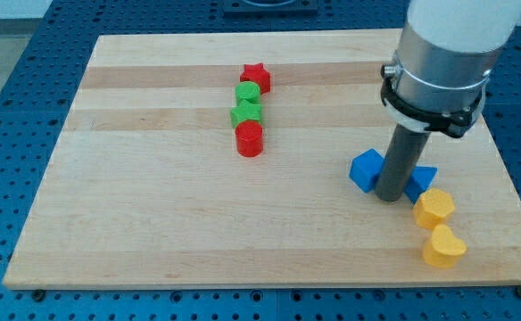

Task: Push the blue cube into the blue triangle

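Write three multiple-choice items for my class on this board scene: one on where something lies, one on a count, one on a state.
1. Where is my tip relative to the two blue blocks?
A. Between them
B. At the view's top left, far from both
C. Beside the red star

2. How many yellow blocks lie on the wooden board?
A. One
B. Two
C. Four

3. How do the red and green blocks stand?
A. Scattered to the four corners
B. Stacked in a tower
C. In a short column, close together

Answers:
1 A: the rod comes down with the blue cube on its left in the view and the blue triangle on its right.
2 B: two yellow blocks lie near the view's bottom right.
3 C: red star, two green blocks and red cylinder run down the view in a line.
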Controlling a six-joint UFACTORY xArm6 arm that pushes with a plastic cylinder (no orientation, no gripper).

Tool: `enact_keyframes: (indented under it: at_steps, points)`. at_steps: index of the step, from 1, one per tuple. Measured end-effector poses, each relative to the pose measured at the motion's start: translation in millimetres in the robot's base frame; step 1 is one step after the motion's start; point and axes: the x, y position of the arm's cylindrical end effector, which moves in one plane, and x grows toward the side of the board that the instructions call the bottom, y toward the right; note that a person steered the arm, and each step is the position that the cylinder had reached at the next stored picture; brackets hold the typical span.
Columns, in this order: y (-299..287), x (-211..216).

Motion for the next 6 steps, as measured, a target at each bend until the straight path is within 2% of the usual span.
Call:
enact_keyframes:
  at_steps: [1,2,3,4,5,6]
  points:
    - [-6,10]
    - [-43,24]
    - [-78,-7]
    - [-74,-39]
    - [-31,-42]
    - [-25,-43]
